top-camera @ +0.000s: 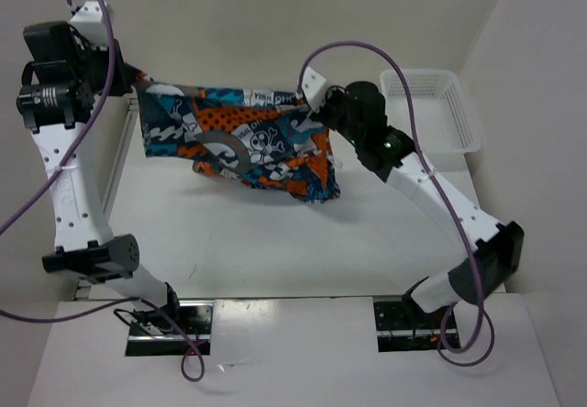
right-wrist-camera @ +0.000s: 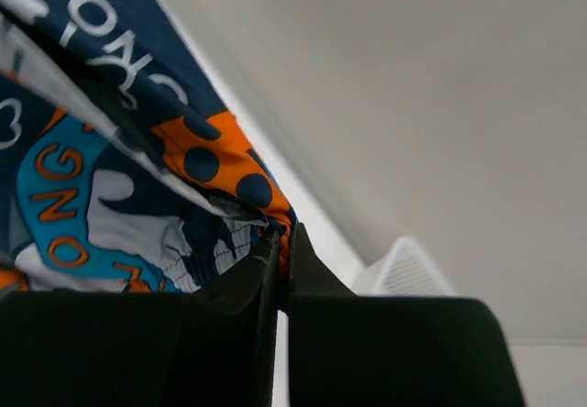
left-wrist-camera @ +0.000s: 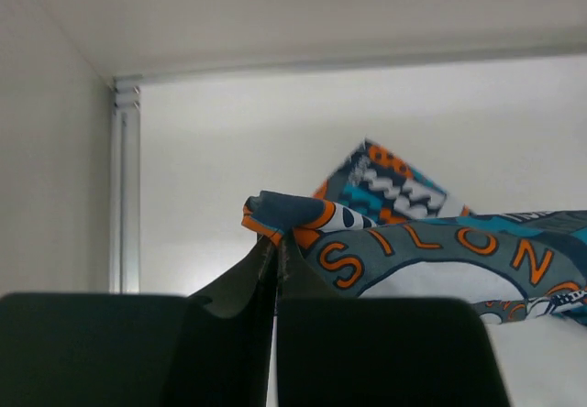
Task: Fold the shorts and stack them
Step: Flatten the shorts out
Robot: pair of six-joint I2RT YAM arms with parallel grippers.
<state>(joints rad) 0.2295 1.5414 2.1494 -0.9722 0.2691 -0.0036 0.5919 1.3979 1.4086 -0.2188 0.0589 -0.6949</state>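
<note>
Both of my tools are clenched on the shorts (top-camera: 248, 141), each pair of fingers drawn in to a thin slit with only cloth between them. My left tool (left-wrist-camera: 275, 242) pinches a rolled dark-blue and orange edge at one corner, and a grey band with orange letters runs off to the right from that grip. My right tool (right-wrist-camera: 280, 235) bites an orange patch with dark dots at the opposite corner. From above, the shorts hang stretched between the two grips, lifted off the surface (top-camera: 275, 242). Their top edge is nearly level, and the lower part sags, lowest toward my right side. A white basket (top-camera: 431, 104) sits at the far right of the surface, beside my right arm and apart from the shorts.
</note>
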